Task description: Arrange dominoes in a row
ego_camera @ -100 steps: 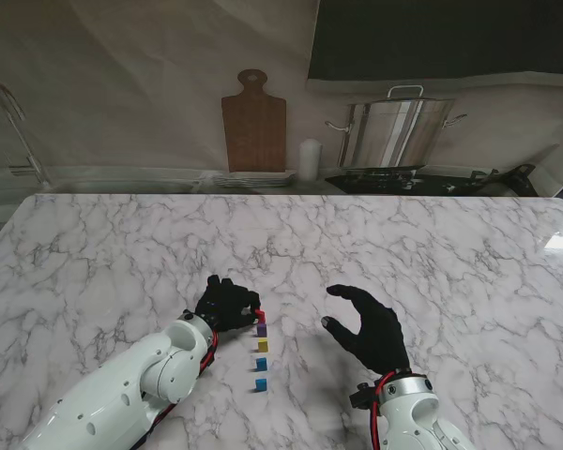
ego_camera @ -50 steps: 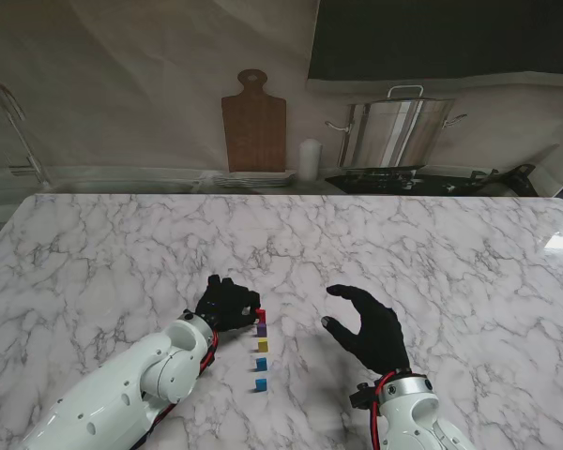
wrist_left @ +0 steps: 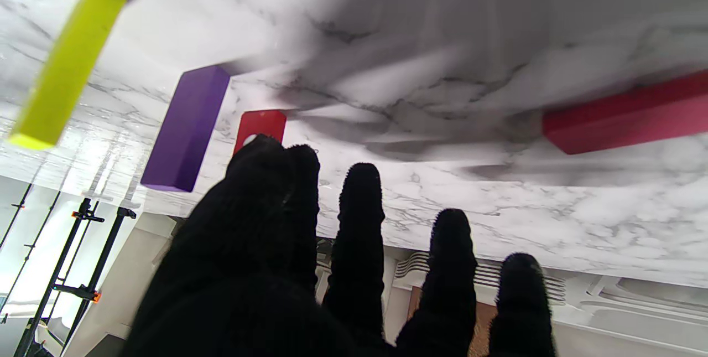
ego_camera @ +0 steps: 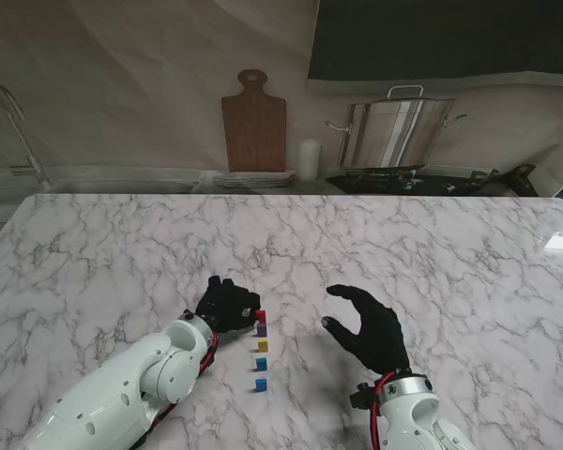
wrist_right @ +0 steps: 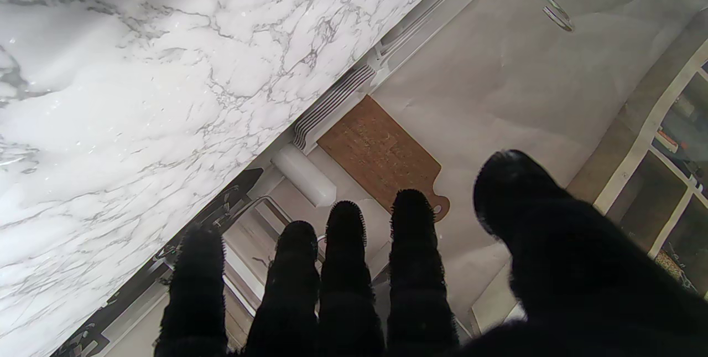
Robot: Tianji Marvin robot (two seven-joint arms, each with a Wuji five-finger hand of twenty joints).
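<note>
A: Where are the dominoes (ego_camera: 261, 345) seen?
B: In a row at lower centre of the stand view, on the table (ego_camera: 432, 253). The red one (ego_camera: 261, 316) is met by the left hand (ego_camera: 227, 305); whether it is grasped cannot be told.
A: The right hand (ego_camera: 371, 330)?
B: Fingers spread, nothing held.

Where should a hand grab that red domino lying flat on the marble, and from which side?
Pinch the lying red domino across its two long sides near the middle, coming from above. It lies flat and long, so the ends give little purchase. The left hand looks nearest.
</note>
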